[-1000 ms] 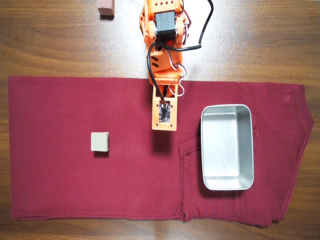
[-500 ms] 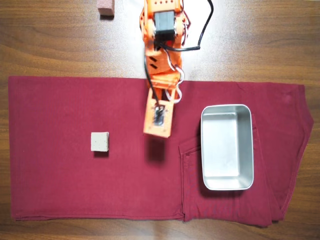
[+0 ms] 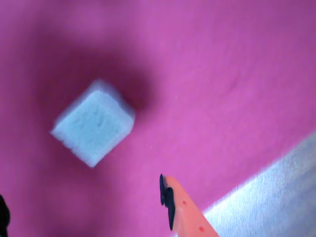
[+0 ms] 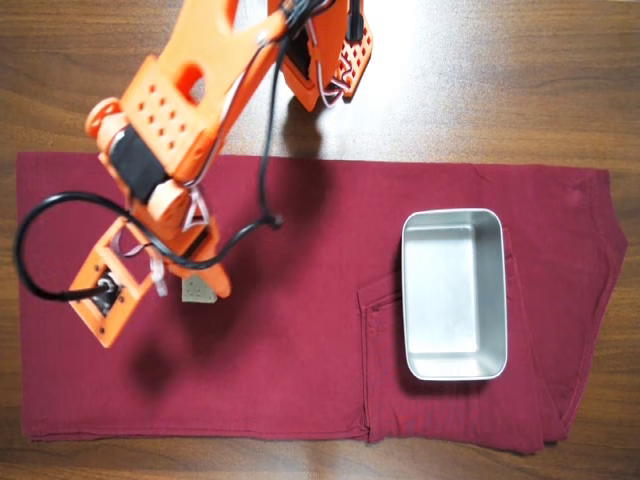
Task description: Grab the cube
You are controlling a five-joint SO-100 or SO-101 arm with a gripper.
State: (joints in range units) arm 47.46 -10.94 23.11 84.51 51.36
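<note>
The arm is in the approach step: the claw [image 4: 183,283] hovers over the cube [image 3: 94,122], which lies on the red cloth [image 4: 300,390] near the table's [image 4: 560,80] left edge. Its fingers stand apart, holding nothing. Next, I judge, it must straddle the cube and close. Open cloth surrounds it; the tray [image 4: 453,222] sits well apart, toward the right edge.

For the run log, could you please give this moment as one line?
gripper: over cube, open, not gripping | cube: on red cloth, partly hidden in overhead view | tray: empty, right in overhead view
</note>
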